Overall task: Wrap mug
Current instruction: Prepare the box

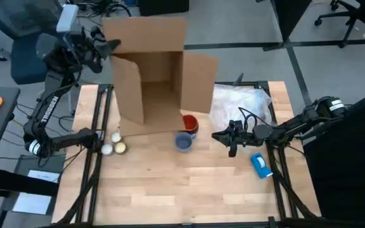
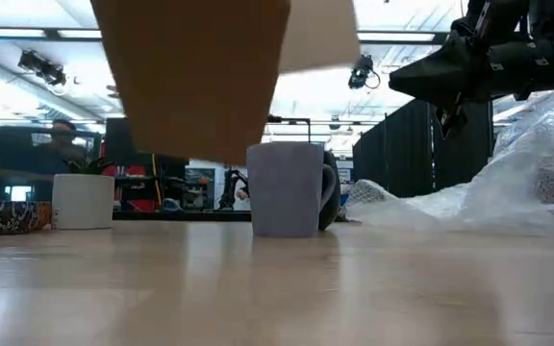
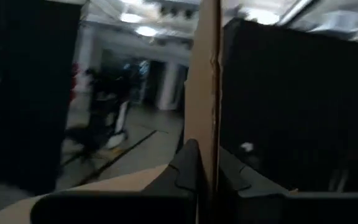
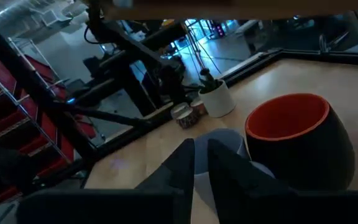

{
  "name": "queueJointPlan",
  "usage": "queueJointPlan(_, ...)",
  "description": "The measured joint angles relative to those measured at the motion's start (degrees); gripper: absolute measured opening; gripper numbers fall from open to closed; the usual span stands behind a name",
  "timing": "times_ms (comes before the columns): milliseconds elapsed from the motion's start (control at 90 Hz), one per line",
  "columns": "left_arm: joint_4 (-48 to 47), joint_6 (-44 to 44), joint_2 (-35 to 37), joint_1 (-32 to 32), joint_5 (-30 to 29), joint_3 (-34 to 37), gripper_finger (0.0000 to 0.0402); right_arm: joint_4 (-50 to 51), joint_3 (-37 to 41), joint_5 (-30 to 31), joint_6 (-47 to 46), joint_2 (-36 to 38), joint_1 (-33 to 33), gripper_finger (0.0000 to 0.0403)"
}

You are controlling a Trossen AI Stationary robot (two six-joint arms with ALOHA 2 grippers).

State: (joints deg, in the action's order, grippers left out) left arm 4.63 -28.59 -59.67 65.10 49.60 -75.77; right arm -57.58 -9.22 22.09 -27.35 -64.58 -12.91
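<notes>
We see the mug [image 1: 189, 123] just beside the cardboard box [image 1: 154, 69] — touching a grey cup [image 1: 183, 142]; left gripper [image 1: 114, 45] pinches the box's edge; right gripper [image 1: 219, 135], fingers together, hovers near the mug.

Mug [image 1: 189, 123] mostly in view just below the lower edge of the cardboard box [image 1: 157, 69] from above; handle unseen there. At table height, almost wholly hidden behind the grey cup [image 2: 286, 189], only a dark sliver showing at its right side. Box cut off by the top edge in that view. Left gripper [image 3: 205, 163] clamped on a box flap, room beyond blurred. Right gripper [image 4: 200, 160] fingertips nearly together, blocking the grey cup's near side. Small round things [image 1: 115, 145] near the tabletop's left edge too small to identify.
</notes>
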Motion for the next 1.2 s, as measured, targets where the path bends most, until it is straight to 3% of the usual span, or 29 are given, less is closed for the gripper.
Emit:
queueJointPlan(622,0.04,4.61,-0.67,2.79,0.10,7.58,0.0000,0.83,0.00,0.92,-0.04,-0.02,0.00,0.0020)
queueJointPlan(1200,1.04,2.91,-0.64,6.44,1.12,7.64,0.0000,0.90,0.00,1.03,-0.20,-0.02,0.00,0.0020)
